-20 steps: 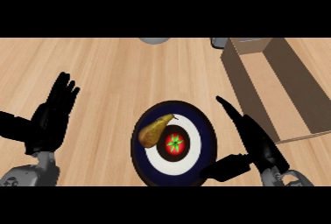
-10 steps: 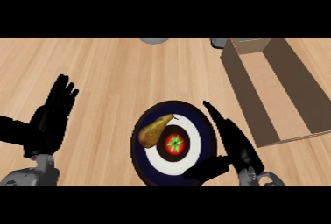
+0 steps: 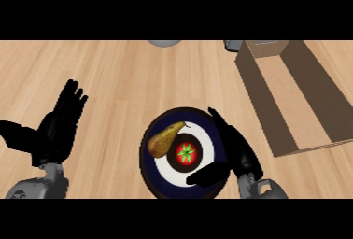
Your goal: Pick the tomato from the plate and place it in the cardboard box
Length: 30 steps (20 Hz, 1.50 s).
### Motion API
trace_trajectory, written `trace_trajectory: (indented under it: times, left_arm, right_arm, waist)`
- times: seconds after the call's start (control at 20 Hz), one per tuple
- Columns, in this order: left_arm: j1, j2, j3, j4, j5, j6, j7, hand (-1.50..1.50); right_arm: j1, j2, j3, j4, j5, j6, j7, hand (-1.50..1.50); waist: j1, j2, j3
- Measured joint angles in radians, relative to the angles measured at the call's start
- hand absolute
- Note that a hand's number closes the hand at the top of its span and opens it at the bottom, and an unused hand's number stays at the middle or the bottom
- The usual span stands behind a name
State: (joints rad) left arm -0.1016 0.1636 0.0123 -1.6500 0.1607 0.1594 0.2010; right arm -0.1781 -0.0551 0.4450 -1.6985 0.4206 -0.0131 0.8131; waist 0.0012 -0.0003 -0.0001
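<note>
Right robot hand (image 3: pixel 238 149) now closer to tomato (image 3: pixel 186 153) vs. 0.5 s ago

The counter (image 3: pixel 124 74) is pale, warm wood with a fine grain running across it in light tan streaks. The plate (image 3: pixel 157 173) has a dark navy rim, then a white ring, then a dark brown centre. The tomato (image 3: pixel 185 153) in that centre is bright red with a vivid green star of leaves on top. The pear (image 3: pixel 163 140) beside it is yellowish-brown, shading to olive and darker along one side, with a brown stem. The cardboard box (image 3: pixel 303 98) is plain tan, its inner walls a darker brown. The left hand (image 3: pixel 58 130) and the right hand (image 3: pixel 236 151) are solid black, and the wrists below them are grey.
</note>
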Motion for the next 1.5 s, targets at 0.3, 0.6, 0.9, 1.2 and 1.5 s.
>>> trace_trajectory:
  times: [0.3, 0.6, 0.9, 1.2, 1.5]
  left_arm:
    - [0.000, -0.011, 0.022, 0.002, -0.003, -0.022, -0.004, 0.00]
    - [0.026, -0.019, 0.027, -0.018, -0.017, -0.038, -0.007, 0.00]
    - [-0.001, -0.020, 0.050, -0.029, -0.020, -0.043, 0.035, 0.00]
    - [-0.005, -0.024, 0.070, -0.004, -0.015, -0.066, 0.016, 0.00]
    - [-0.005, -0.045, 0.058, -0.012, -0.043, -0.058, 0.020, 0.00]
  right_arm:
    - [-0.016, 0.034, -0.038, 0.076, 0.023, 0.021, -0.044, -1.50]
    - [-0.021, 0.049, -0.033, 0.164, 0.066, -0.010, -0.084, -1.50]
    - [-0.019, 0.054, -0.014, 0.186, 0.072, -0.018, -0.088, -1.50]
    - [-0.046, 0.055, 0.026, 0.263, 0.040, -0.074, -0.117, -1.50]
    - [-0.043, 0.055, 0.036, 0.297, 0.033, -0.091, -0.133, -1.50]
  waist:
    - [0.000, 0.000, 0.000]
    - [0.001, 0.000, 0.000]
    - [0.000, 0.000, 0.000]
    - [0.001, 0.000, 0.000]
    - [0.001, 0.000, 0.000]
